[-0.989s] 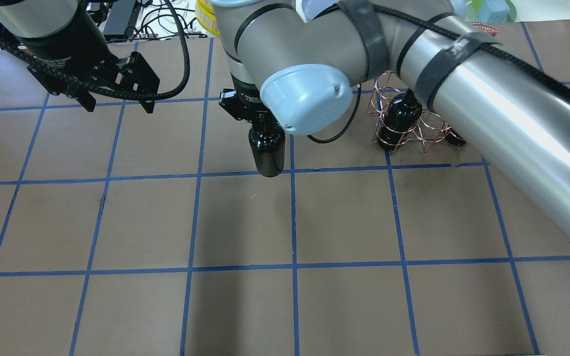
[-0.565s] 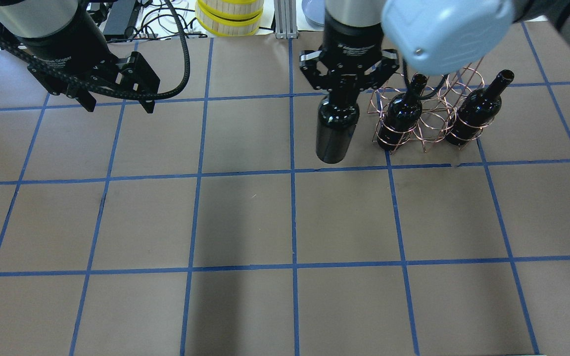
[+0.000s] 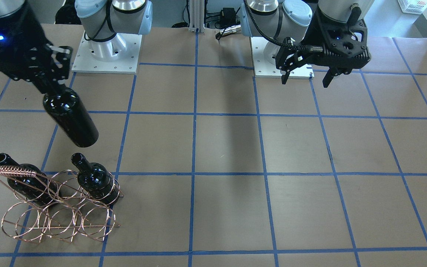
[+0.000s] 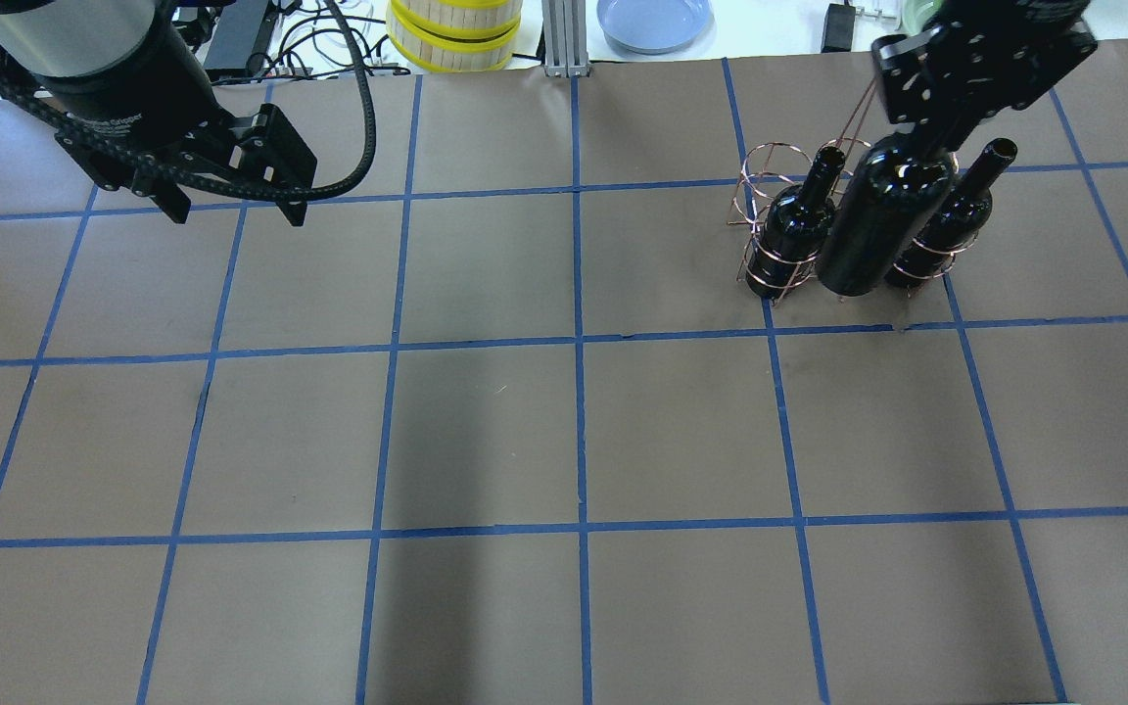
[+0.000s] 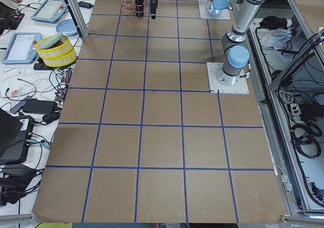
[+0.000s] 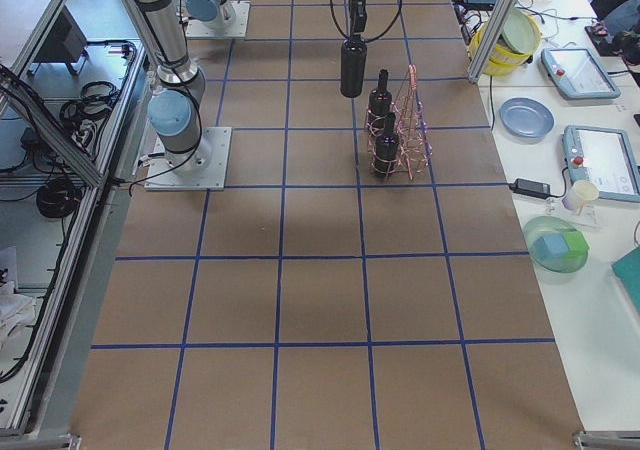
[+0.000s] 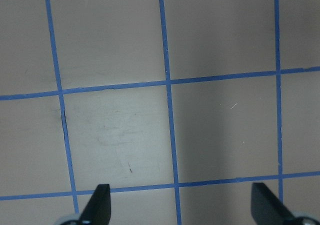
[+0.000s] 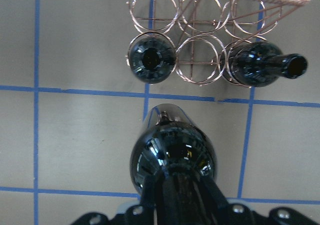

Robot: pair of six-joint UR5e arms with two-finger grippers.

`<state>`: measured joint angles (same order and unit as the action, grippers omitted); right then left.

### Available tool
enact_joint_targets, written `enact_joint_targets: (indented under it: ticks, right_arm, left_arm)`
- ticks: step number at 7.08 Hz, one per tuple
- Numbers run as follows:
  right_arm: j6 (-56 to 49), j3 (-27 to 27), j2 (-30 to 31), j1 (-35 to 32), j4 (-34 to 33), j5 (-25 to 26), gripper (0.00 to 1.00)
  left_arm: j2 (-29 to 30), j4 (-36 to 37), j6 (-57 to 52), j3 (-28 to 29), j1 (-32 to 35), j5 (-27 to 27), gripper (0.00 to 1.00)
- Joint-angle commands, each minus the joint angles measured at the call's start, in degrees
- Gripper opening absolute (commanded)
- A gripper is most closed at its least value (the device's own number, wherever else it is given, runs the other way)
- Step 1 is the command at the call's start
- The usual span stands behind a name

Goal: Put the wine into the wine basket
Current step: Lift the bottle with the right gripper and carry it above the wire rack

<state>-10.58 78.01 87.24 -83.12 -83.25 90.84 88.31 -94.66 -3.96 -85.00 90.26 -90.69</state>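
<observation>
- The right gripper [image 3: 46, 82] is closed tight on the neck of the wine bottle [image 3: 70, 118]. Its fingers hug the neck from both sides.
- The bottle hangs bottom-down from the fingers, up in the air over the brown table [image 4: 486, 431].
- The held bottle is just beside the wine basket [image 3: 61, 218], on the robot's side of it. It is not in any ring.
- The basket stands on the table with its coiled handle [image 3: 11, 171] on top.
- Two more black bottles sit in the basket, necks up. One bottle [image 3: 96, 181] and the other bottle [image 3: 22, 182] are in the two end rings of the row nearest the robot.
- The left gripper [image 3: 305, 79] is far off, with its fingers wide apart and holding nothing.
</observation>
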Motion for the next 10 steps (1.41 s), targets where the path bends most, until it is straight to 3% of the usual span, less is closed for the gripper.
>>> enact_joint_targets:
  ticks: [1, 3, 7, 10]
  right_arm:
    - [-2.3, -5.8, -6.1, 3.3, -2.3, -0.1, 0.02]
    - [-0.8, -8.4, -10.8, 3.3, -3.1, -2.9, 0.02]
    - [-1.5, -3.9, -12.3, 3.1, -8.4, -0.4, 0.02]
    - [-1.3, -3.5, -14.2, 3.1, -11.3, -1.0, 0.02]
  left_arm:
    - [-0.1, 0.0, 0.0, -0.2, 0.0, 0.0, 1.0]
    - [-0.1, 0.0, 0.0, -0.2, 0.0, 0.0, 1.0]
    - [-0.1, 0.0, 0.0, -0.2, 0.0, 0.0, 1.0]
    - [-0.1, 0.0, 0.0, -0.2, 0.0, 0.0, 1.0]
